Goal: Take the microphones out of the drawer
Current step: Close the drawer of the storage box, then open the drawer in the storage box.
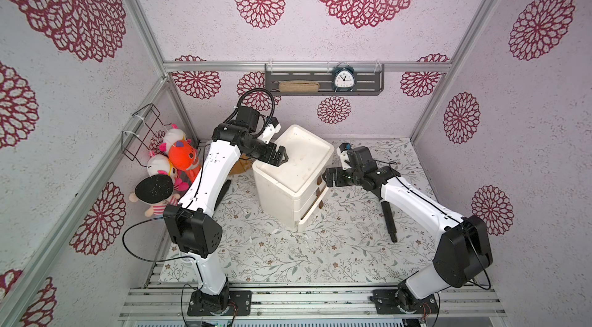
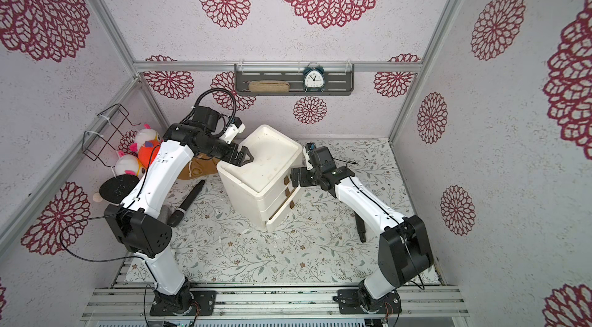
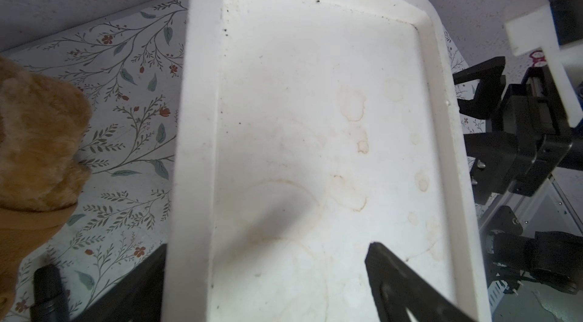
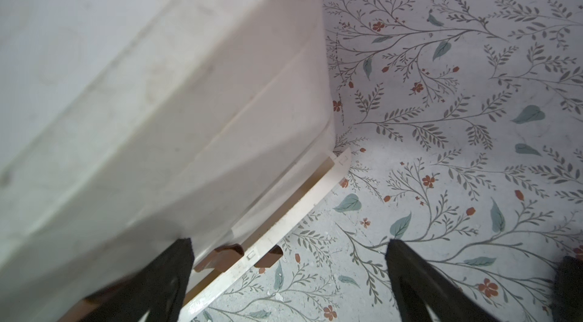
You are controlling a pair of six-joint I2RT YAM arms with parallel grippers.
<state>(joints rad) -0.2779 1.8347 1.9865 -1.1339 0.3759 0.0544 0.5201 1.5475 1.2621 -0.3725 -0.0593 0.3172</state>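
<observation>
Microphone (image 2: 187,202) lies on the counter (image 2: 243,258) beside the left arm, outside the drawer unit (image 2: 266,162); left hand (image 2: 245,160) wide, straddling the unit's top rim; right hand (image 2: 293,178) wide at the drawer fronts; bottom drawer (image 2: 282,218) ajar.

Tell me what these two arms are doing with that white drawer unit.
Both arms are at the white drawer unit. The left gripper is open, its jaws astride the unit's top rim on the side away from the drawers. The right gripper is open and empty beside the top drawer's brown handle. The bottom drawer stands slightly ajar; what is inside does not show.
</observation>
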